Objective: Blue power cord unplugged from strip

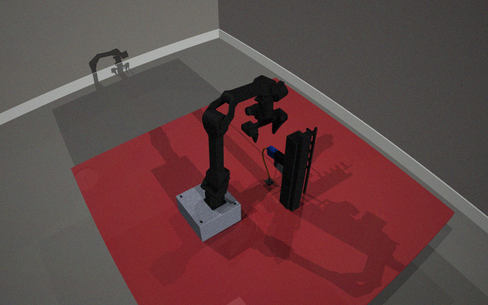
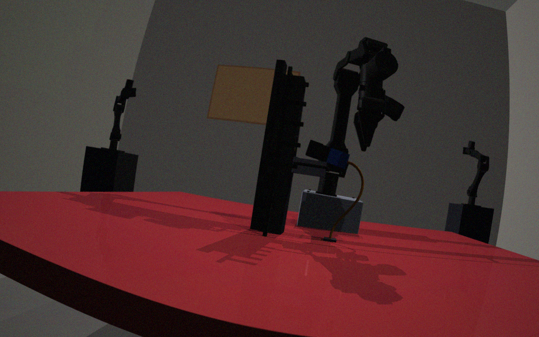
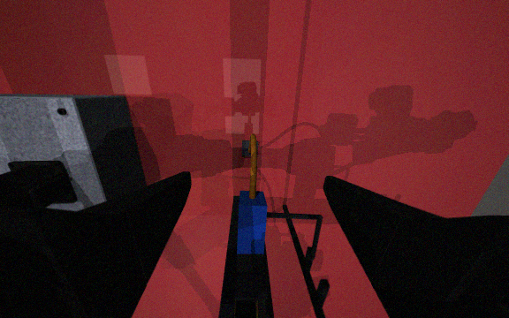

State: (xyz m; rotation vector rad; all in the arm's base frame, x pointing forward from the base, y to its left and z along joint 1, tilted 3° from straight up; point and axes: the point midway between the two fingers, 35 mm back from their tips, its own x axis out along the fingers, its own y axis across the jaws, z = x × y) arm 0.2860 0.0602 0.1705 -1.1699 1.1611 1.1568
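While I look down past the spread jaws, wide apart and gripping nothing, I see the blue plug (image 3: 252, 223) below and between them, touched by neither. Its orange cord (image 2: 353, 196) curves down to a small foot on the red desk (image 1: 352, 212). Beyond it, the plug sits beside the upright black power strip (image 1: 293, 170), with my arm (image 1: 215, 151) raised above.
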